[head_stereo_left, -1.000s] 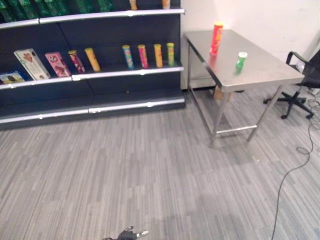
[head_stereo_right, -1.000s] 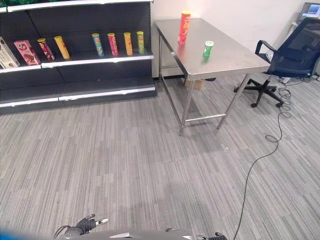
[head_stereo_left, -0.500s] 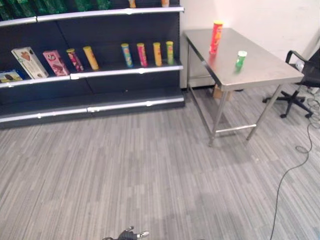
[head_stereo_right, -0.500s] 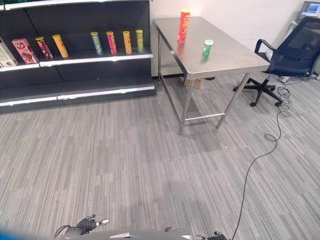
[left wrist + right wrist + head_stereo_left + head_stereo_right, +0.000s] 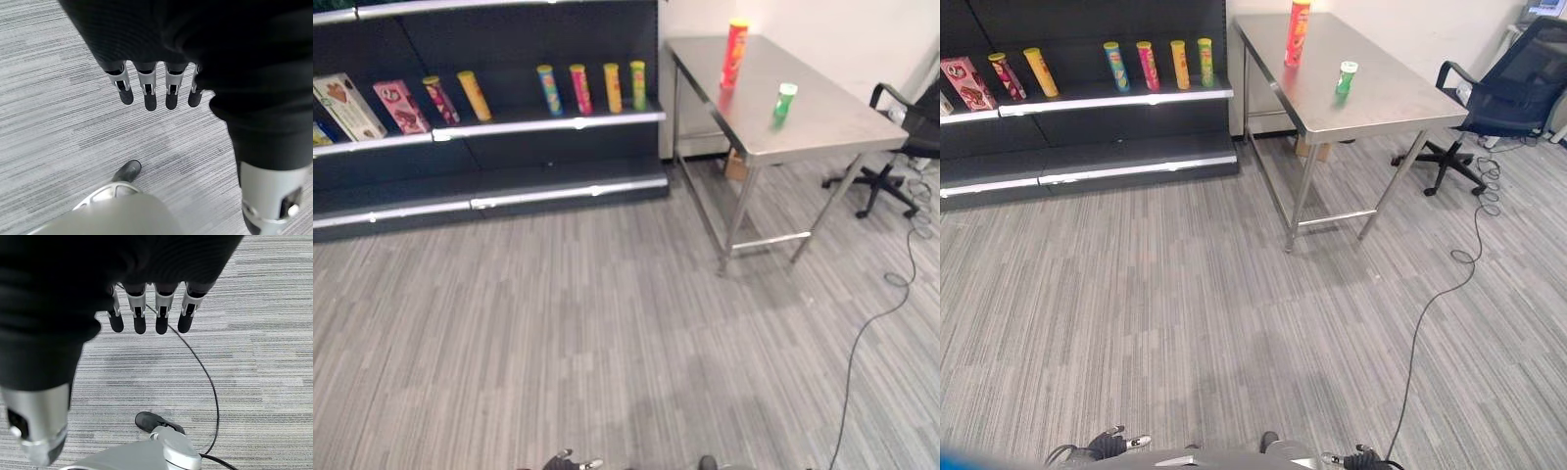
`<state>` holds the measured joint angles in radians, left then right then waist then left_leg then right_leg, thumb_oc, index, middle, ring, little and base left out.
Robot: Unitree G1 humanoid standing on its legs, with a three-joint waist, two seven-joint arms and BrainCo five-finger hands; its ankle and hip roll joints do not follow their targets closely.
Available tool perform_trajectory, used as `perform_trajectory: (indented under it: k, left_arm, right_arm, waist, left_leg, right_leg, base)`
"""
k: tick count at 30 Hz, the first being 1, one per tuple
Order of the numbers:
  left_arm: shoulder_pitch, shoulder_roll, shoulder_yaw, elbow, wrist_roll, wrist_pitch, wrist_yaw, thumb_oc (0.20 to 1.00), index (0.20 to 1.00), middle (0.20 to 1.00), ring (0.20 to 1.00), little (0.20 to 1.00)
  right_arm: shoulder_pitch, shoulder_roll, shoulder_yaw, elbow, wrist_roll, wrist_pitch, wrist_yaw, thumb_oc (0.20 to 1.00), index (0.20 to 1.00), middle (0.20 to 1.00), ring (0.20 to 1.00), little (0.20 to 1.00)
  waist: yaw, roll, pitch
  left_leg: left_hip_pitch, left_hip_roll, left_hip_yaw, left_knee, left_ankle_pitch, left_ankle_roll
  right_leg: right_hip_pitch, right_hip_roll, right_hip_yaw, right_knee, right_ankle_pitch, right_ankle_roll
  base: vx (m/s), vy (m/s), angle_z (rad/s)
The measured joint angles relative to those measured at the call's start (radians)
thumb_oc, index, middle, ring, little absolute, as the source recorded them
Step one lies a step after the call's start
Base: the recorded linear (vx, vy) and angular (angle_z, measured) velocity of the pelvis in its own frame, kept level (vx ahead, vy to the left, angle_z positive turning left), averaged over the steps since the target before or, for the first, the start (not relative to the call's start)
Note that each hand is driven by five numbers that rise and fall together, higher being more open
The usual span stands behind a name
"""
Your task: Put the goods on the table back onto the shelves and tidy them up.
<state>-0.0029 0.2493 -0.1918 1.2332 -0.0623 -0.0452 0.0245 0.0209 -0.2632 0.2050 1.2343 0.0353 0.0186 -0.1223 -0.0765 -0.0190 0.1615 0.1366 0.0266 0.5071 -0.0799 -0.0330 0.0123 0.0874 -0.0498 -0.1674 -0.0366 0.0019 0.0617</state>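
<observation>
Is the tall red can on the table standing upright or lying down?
Upright. The tall red can stands on its base on the steel table, yellow lid on top.

grey striped carpet (image 5: pixel 558 333) — white wall (image 5: pixel 842 34), black office chair (image 5: pixel 1508 93) beside it.

No text, number or sign can be read here. The tall red cylindrical snack can (image 5: pixel 1297 32) near the far edge of the steel counter (image 5: pixel 1400 98) carries print too small to make out, as does the short green can (image 5: pixel 1345 77) nearer the counter's middle. The slim coloured tubes (image 5: pixel 576 87) standing along the dark shelf (image 5: pixel 548 123) and the pink box (image 5: pixel 397 106) and white box (image 5: pixel 344 106) toward its left end show pictures and markings, none legible.
</observation>
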Motion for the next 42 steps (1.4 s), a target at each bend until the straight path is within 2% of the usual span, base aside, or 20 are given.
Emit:
perform_trajectory:
  k: [4,7,13,14,17,20,21,23,25,26,29,30,31,33,34,36,38,40,41,42]
  left_arm:
    - [-0.062,0.017,-0.021,-0.001,0.007,0.000,0.002,1.000,1.000,1.000,1.000,1.000]
    - [-0.089,0.024,-0.042,0.001,0.008,0.000,0.007,1.000,1.000,1.000,1.000,1.000]
    - [-0.116,0.022,-0.046,-0.001,0.006,0.000,0.013,1.000,1.000,1.000,1.000,1.000]
    - [-0.117,0.019,-0.046,-0.001,0.005,0.000,0.015,1.000,1.000,1.000,1.000,1.000]
    - [-0.108,-0.003,-0.036,-0.026,0.001,-0.003,0.014,1.000,1.000,1.000,1.000,1.000]
    - [-0.077,-0.019,-0.042,-0.043,-0.005,-0.003,0.012,1.000,1.000,1.000,1.000,1.000]
    - [-0.072,-0.024,-0.048,-0.041,-0.007,-0.002,0.012,1.000,1.000,1.000,1.000,1.000]
    - [-0.063,-0.050,-0.050,-0.034,-0.012,-0.001,0.011,1.000,1.000,1.000,1.000,1.000]
    - [-0.085,-0.060,-0.058,-0.018,-0.013,-0.014,0.010,1.000,1.000,1.000,1.000,1.000]
    - [-0.084,-0.060,-0.058,-0.013,-0.013,-0.017,0.009,1.000,1.000,1.000,1.000,1.000]
    - [-0.082,-0.059,-0.052,0.001,-0.013,-0.017,0.009,1.000,1.000,1.000,1.000,1.000]
    - [-0.079,-0.063,-0.054,0.000,-0.013,-0.018,0.009,1.000,1.000,1.000,1.000,1.000]
    - [-0.077,-0.071,-0.045,0.001,-0.014,-0.017,0.009,1.000,1.000,1.000,1.000,1.000]
    - [-0.070,-0.078,-0.013,0.021,-0.033,-0.017,0.012,1.000,1.000,1.000,1.000,1.000]
    - [-0.065,-0.074,-0.018,0.023,-0.040,-0.016,0.013,1.000,1.000,1.000,1.000,1.000]
    - [-0.077,-0.061,-0.019,0.012,-0.053,-0.018,0.014,1.000,1.000,1.000,1.000,1.000]
    - [-0.069,-0.053,-0.019,0.012,-0.054,-0.017,0.014,1.000,1.000,1.000,1.000,1.000]
    - [-0.092,-0.050,-0.019,0.017,-0.054,-0.020,0.015,1.000,1.000,1.000,1.000,1.000]
    - [-0.091,-0.051,-0.018,0.019,-0.054,-0.019,0.015,1.000,1.000,1.000,1.000,1.000]
    - [-0.084,-0.050,-0.015,0.022,-0.055,-0.019,0.017,1.000,1.000,1.000,1.000,1.000]
  right_arm:
    - [-0.053,-0.020,-0.002,-0.012,-0.017,-0.002,0.001,1.000,1.000,1.000,1.000,1.000]
    - [-0.047,-0.029,-0.003,-0.011,-0.016,-0.001,0.001,1.000,1.000,1.000,1.000,1.000]
    - [-0.047,-0.028,-0.002,-0.009,-0.011,0.002,-0.002,1.000,1.000,1.000,1.000,1.000]
    - [-0.044,-0.024,-0.005,-0.008,-0.004,0.004,-0.002,1.000,1.000,1.000,1.000,1.000]
    - [-0.030,-0.025,-0.044,-0.002,0.005,0.014,-0.004,1.000,1.000,1.000,1.000,1.000]
    - [-0.019,-0.036,-0.042,0.000,0.005,0.022,-0.004,1.000,1.000,1.000,1.000,1.000]
    - [-0.018,-0.043,-0.041,0.001,0.005,0.022,-0.003,1.000,1.000,1.000,1.000,1.000]
    - [-0.018,-0.072,-0.039,0.001,0.004,0.019,-0.003,1.000,1.000,1.000,1.000,1.000]
    - [-0.044,-0.112,-0.038,-0.017,0.004,0.003,-0.003,1.000,1.000,1.000,1.000,1.000]
    - [-0.051,-0.121,-0.038,-0.023,0.004,0.001,-0.004,1.000,1.000,1.000,1.000,1.000]
    - [-0.054,-0.137,-0.037,-0.053,0.006,-0.007,-0.009,1.000,1.000,1.000,1.000,1.000]
    - [-0.055,-0.138,-0.033,-0.051,0.005,-0.008,-0.009,1.000,1.000,1.000,1.000,1.000]
    - [-0.060,-0.142,-0.030,-0.053,0.008,-0.009,-0.012,1.000,1.000,1.000,1.000,1.000]
    - [-0.044,-0.110,-0.028,-0.040,0.014,-0.002,-0.025,1.000,1.000,1.000,1.000,1.000]
    - [-0.041,-0.101,-0.021,-0.034,0.015,-0.001,-0.028,1.000,1.000,1.000,1.000,1.000]
    - [-0.044,-0.095,0.022,-0.004,0.014,-0.001,-0.035,1.000,1.000,1.000,1.000,1.000]
    - [-0.038,-0.091,0.029,-0.004,0.013,-0.008,-0.041,1.000,1.000,1.000,1.000,1.000]
    - [-0.028,-0.091,0.039,0.010,0.012,0.001,-0.041,1.000,1.000,1.000,1.000,1.000]
    - [-0.021,-0.090,0.041,0.037,0.012,0.002,-0.041,1.000,1.000,1.000,1.000,1.000]
    - [-0.023,-0.094,0.040,0.037,0.010,0.001,-0.042,1.000,1.000,1.000,1.000,1.000]
  waist:
    - [-0.003,0.025,0.053]
    - [-0.008,0.015,0.068]
    - [-0.074,0.008,0.096]
    - [-0.087,-0.006,0.100]
    - [-0.088,-0.009,0.098]
    - [-0.089,0.002,0.053]
    - [-0.089,0.008,0.039]
    - [-0.095,0.064,0.009]
    - [-0.081,0.072,0.002]
    - [-0.084,0.075,-0.002]
    - [-0.092,0.060,-0.018]
    - [-0.083,0.054,-0.020]
    - [-0.085,0.057,-0.022]
    - [-0.076,0.045,-0.016]
    - [-0.073,0.033,-0.010]
    - [-0.050,0.013,-0.007]
    - [-0.066,0.009,-0.014]
    - [-0.067,0.014,-0.001]
    - [-0.058,0.021,0.001]
    - [-0.043,0.027,0.014]
  left_leg:
    - [-0.009,0.004,0.007,-0.018,0.007,0.031]
    - [0.012,-0.025,-0.001,-0.019,-0.015,0.060]
    - [0.008,-0.041,-0.033,-0.020,-0.019,0.055]
    - [0.026,-0.047,-0.035,-0.019,-0.029,0.045]
    - [0.077,-0.031,-0.051,-0.020,-0.052,0.016]
    - [0.117,0.010,-0.097,-0.020,-0.086,-0.038]
    - [0.130,0.027,-0.117,-0.019,-0.099,-0.058]
    - [0.144,0.078,-0.152,-0.001,-0.099,-0.077]
    - [0.132,0.109,-0.184,0.137,-0.062,-0.096]
    - [0.128,0.125,-0.193,0.170,-0.051,-0.118]
    - [0.033,0.178,-0.251,0.443,0.000,-0.251]
    - [-0.010,0.180,-0.251,0.535,0.004,-0.255]
    - [-0.054,0.183,-0.258,0.597,0.045,-0.270]
    - [-0.162,0.294,-0.199,0.864,0.258,-0.292]
    - [-0.186,0.321,-0.175,0.927,0.252,-0.285]
    - [-0.287,0.301,-0.127,0.830,0.149,-0.272]
    - [-0.316,0.279,-0.112,0.628,0.138,-0.263]
    - [-0.314,0.275,-0.121,0.320,0.168,-0.233]
    - [-0.279,0.264,-0.180,-0.007,0.214,-0.215]
    - [-0.318,0.284,-0.241,-0.025,0.236,-0.212]
  right_leg:
    - [-0.116,-0.029,-0.005,0.208,-0.044,0.048]
    - [-0.203,-0.114,-0.015,0.355,-0.073,0.070]
    - [-0.326,-0.127,0.054,0.030,0.036,0.156]
    - [-0.349,-0.128,0.028,-0.067,0.058,0.176]
    - [-0.392,-0.124,-0.066,-0.014,0.062,0.179]
    - [-0.385,-0.124,-0.084,0.165,0.071,0.157]
    - [-0.356,-0.112,-0.102,0.160,0.113,0.113]
    - [-0.326,-0.065,-0.148,0.166,0.091,0.043]
    - [-0.255,-0.038,-0.168,0.153,0.045,-0.028]
    - [-0.232,-0.029,-0.176,0.135,0.038,-0.037]
    - [-0.131,0.000,-0.190,0.046,0.029,-0.060]
    - [-0.121,0.000,-0.184,0.033,0.028,-0.073]
    - [-0.109,0.004,-0.181,0.033,0.019,-0.085]
    - [-0.034,0.036,-0.171,0.007,-0.014,-0.142]
    - [-0.010,0.041,-0.164,-0.008,0.004,-0.147]
    - [0.024,0.041,-0.146,-0.028,0.007,-0.165]
    - [0.058,0.041,-0.150,-0.061,-0.010,-0.140]
    - [0.067,0.056,-0.157,-0.061,-0.025,-0.136]
    - [0.081,0.065,-0.144,-0.060,-0.038,-0.114]
    - [0.097,0.067,-0.119,-0.061,-0.050,-0.101]
  base:
    - [0.03,0.110,-0.05]
    - [0.14,0.041,0.04]
    - [0.25,-0.041,0.18]
    - [0.39,-0.032,0.05]
    - [0.40,-0.108,0.20]
    - [0.34,-0.193,0.39]
    - [0.30,-0.262,0.48]
    - [0.28,-0.215,0.44]
    - [0.36,-0.295,0.23]
    - [0.40,-0.376,0.09]
    - [0.21,-0.243,0.01]
    - [0.28,-0.356,-0.05]
    - [0.37,-0.382,-0.04]
    - [0.33,-0.249,-0.08]
    - [0.16,-0.040,-0.43]
    - [0.31,0.072,-0.68]
    - [0.25,0.118,-0.17]
    - [0.36,0.157,0.11]
    - [0.45,0.157,-0.24]
    - [0.43,0.137,-0.45]
